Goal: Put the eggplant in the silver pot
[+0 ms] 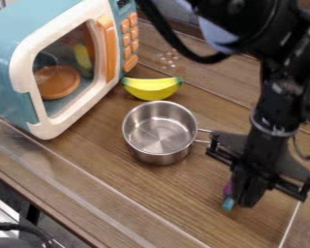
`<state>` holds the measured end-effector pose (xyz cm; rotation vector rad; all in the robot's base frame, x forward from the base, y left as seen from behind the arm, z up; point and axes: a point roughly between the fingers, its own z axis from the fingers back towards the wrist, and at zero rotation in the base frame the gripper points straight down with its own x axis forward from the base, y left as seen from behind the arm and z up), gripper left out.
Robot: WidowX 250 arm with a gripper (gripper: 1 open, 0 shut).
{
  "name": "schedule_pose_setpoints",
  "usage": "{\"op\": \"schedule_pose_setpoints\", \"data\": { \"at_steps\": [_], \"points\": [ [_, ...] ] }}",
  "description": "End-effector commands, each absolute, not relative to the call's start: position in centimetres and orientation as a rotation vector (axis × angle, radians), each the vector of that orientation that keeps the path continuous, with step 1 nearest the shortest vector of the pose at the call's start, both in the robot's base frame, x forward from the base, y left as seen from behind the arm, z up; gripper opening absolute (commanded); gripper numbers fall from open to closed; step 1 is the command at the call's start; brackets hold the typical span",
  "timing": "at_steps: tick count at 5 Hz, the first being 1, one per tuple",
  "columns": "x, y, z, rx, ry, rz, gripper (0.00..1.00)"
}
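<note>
The silver pot [161, 131] stands empty on the wooden table, its wire handle [209, 136] pointing right. To its lower right my gripper [244, 194] points straight down, its jaws shut on the eggplant [229, 202]. The eggplant is mostly hidden between the black fingers; only its teal stem end and a sliver of purple show at the tips. It is lifted a little off the table, to the right of the pot and nearer the camera.
A teal and white toy microwave [61, 63] with its door closed stands at the back left, with food inside. A yellow banana-like toy [151, 88] lies just behind the pot. The table's front edge [106, 208] runs diagonally at the lower left.
</note>
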<state>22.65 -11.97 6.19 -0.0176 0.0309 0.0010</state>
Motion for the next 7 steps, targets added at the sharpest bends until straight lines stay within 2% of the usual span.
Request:
{"op": "schedule_pose_setpoints", "data": {
  "at_steps": [1,3,5,6,7],
  "points": [
    [24.6,-12.0,8.8,-0.048,-0.028,0.04,0.0],
    [24.6,-13.1,8.1,-0.05,-0.025,0.057,0.0],
    [24.0,-12.8,6.6,-0.052,-0.013,-0.028,0.0],
    [24.3,-12.6,7.8,-0.055,-0.008,-0.056,0.0],
    [24.7,-11.2,8.0,-0.065,-0.024,0.001,0.0]
  ]
}}
